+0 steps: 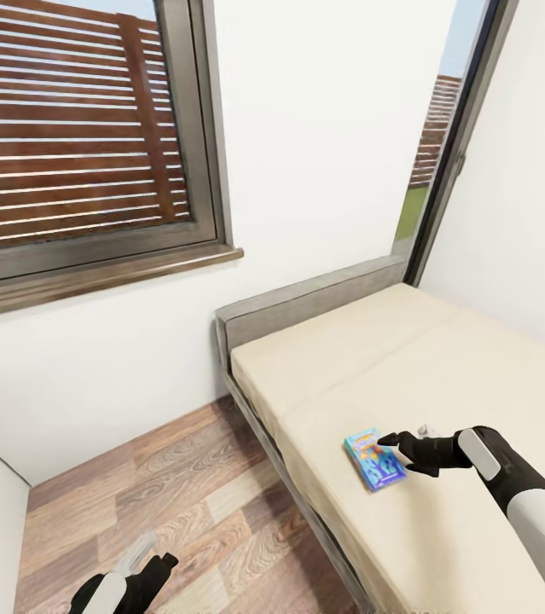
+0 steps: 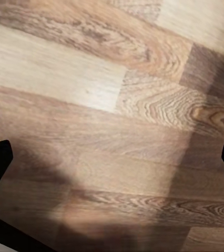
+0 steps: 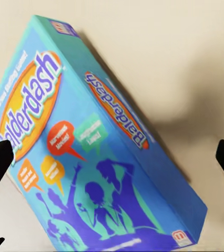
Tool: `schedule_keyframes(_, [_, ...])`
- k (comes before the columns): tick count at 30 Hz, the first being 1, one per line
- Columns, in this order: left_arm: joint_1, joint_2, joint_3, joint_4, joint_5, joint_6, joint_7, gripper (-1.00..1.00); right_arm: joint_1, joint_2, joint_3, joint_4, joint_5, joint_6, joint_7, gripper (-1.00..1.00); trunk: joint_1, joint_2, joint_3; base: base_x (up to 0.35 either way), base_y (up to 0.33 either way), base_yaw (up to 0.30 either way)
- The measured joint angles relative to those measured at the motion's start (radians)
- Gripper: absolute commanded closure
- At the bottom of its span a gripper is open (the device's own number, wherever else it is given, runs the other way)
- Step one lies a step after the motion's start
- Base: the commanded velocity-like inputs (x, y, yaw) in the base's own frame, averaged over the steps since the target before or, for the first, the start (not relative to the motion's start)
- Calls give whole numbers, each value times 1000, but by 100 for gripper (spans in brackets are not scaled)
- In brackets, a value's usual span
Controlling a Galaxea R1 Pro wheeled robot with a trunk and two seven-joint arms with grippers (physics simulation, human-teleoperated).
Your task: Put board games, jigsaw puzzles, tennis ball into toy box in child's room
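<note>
A blue board game [image 1: 375, 459] with a yellow title lies flat on the beige bed [image 1: 443, 367], near the mattress's left edge. My right gripper [image 1: 394, 450] is at the box's right side, just above it. In the right wrist view its fingers stand wide apart and open, with the box [image 3: 96, 152] lying between and below them. My left gripper [image 1: 157, 570] hangs low over the wood plank floor [image 2: 112, 79], open and holding nothing.
The bed's grey headboard [image 1: 306, 303] stands against the white wall to the right of a large window [image 1: 76, 128]. A tall glazed opening [image 1: 443, 153] is at the bed's far corner. Wood floor [image 1: 178, 486] runs along the bed's left side.
</note>
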Motion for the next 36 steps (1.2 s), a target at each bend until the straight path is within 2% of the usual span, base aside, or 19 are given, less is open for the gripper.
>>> schedule_keyframes(36, [0,0,0,0,0,0,0,-100,0,3,2,0,3,-3,0,-100,0,0,0,-36,-22,4])
